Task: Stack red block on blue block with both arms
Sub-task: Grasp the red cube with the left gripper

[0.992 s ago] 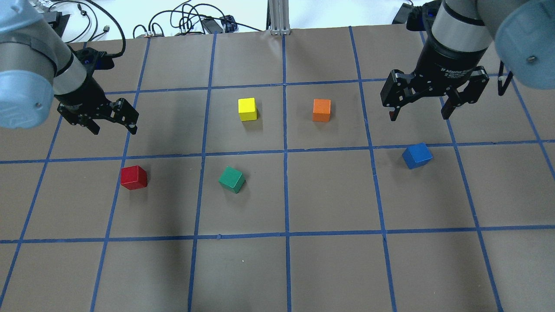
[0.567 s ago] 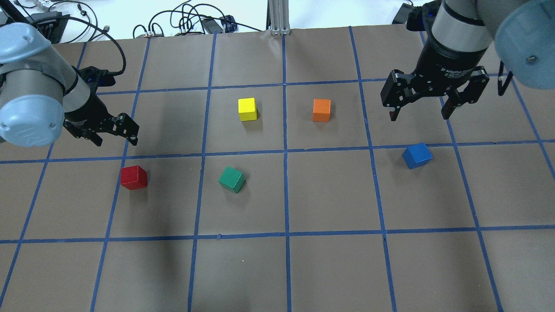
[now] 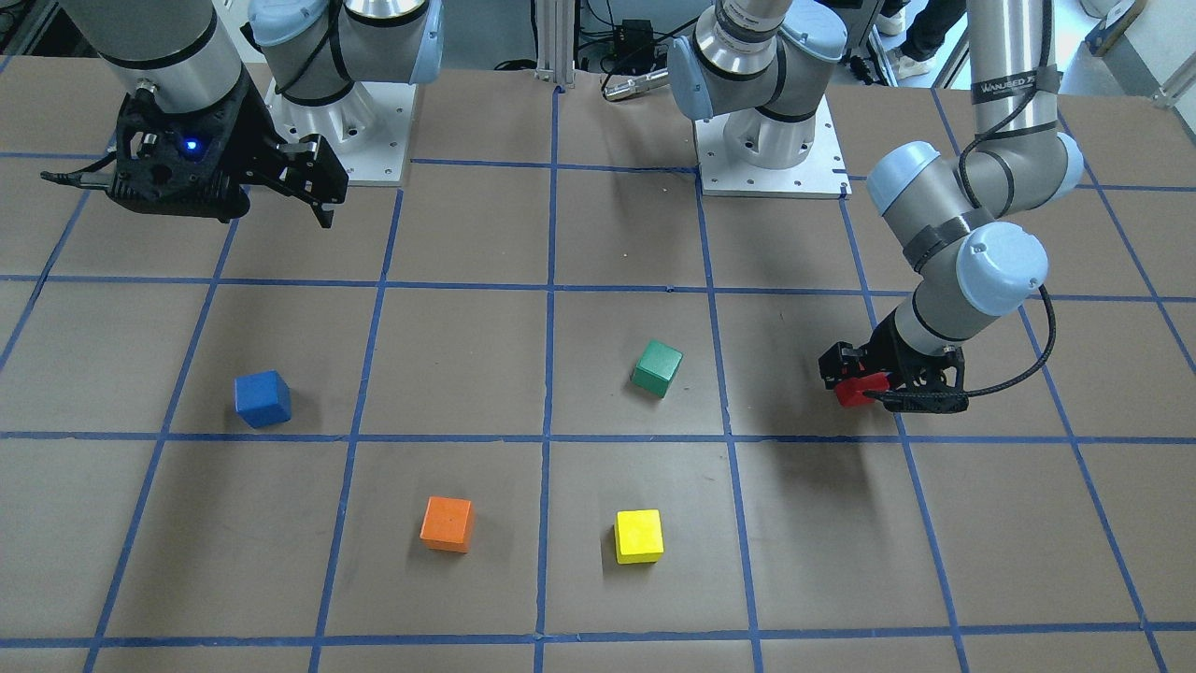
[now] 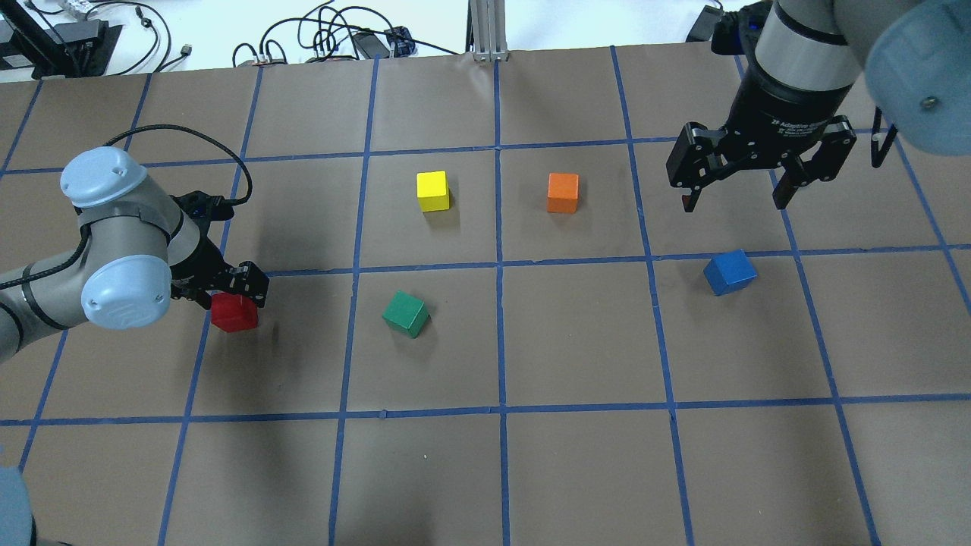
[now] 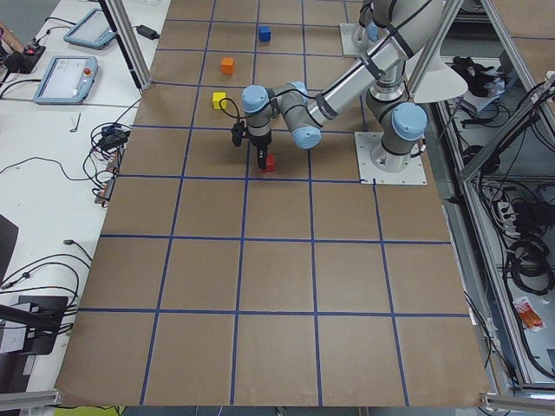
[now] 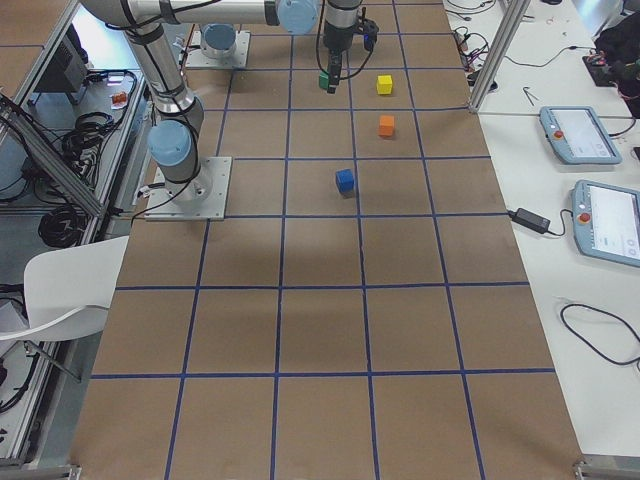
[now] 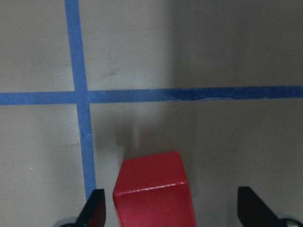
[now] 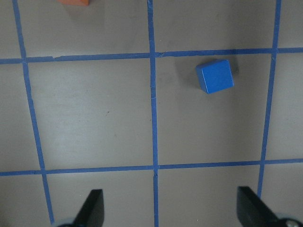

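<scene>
1. A table (image 4: 576, 341) covered in brown paper and marked into squares by blue tape fills the scene; cables and equipment lie past its far edge in the overhead view.
2. The red block (image 7: 154, 196) sits on the paper near a crossing of tape lines, on the robot's left side of the table.
3. The left gripper (image 4: 234, 301) is low over the red block with its jaws apart, one finger on each side of the cube; the left wrist view shows bare paper between each finger and the block, wider on one side, so neither touches it.
4. The blue block (image 4: 729, 272) rests on the robot's right side, slightly turned against the grid, just past a tape line and well apart from the red block.
5. The right gripper (image 4: 734, 201) hangs high above the table with its jaws spread wide and nothing between them; in the right wrist view the blue block lies ahead of the fingers.
6. Between the two task blocks stand a green cube (image 4: 406, 314), turned at an angle, and further from the robot a yellow cube (image 4: 432, 190) and an orange cube (image 4: 562, 192); all three are separate from each other.
</scene>
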`<action>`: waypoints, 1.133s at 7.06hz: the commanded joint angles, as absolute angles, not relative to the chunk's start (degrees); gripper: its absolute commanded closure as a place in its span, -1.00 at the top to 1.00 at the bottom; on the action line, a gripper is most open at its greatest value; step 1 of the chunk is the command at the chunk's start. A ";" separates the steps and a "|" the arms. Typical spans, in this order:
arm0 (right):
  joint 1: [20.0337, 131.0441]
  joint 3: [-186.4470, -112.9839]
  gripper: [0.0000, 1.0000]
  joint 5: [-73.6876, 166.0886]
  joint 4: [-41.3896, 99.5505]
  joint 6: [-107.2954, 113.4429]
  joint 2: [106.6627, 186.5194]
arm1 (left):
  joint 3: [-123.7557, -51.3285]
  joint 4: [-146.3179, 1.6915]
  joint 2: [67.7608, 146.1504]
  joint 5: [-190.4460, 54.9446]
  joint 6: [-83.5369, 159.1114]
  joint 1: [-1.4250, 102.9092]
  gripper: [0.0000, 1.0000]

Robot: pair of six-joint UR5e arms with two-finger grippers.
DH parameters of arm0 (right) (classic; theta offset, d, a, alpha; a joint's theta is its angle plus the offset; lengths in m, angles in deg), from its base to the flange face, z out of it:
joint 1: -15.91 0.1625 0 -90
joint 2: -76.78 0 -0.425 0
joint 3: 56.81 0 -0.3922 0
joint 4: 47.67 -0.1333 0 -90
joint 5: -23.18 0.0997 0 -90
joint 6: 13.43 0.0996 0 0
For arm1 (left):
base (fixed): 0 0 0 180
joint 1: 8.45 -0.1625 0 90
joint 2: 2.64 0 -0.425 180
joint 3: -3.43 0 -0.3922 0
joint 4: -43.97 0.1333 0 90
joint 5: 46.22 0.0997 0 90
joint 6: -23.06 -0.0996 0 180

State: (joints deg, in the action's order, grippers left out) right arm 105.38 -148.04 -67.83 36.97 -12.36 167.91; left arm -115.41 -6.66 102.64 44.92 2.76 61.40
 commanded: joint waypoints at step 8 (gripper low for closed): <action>105.38 -148.04 1.00 -67.61 36.97 -12.37 167.93 | -98.30 -15.09 102.81 43.26 15.40 84.30 -1.00</action>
State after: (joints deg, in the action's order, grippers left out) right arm 105.38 -148.04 -67.70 36.90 -12.37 167.93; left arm -102.89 -14.34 101.27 43.94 7.48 76.93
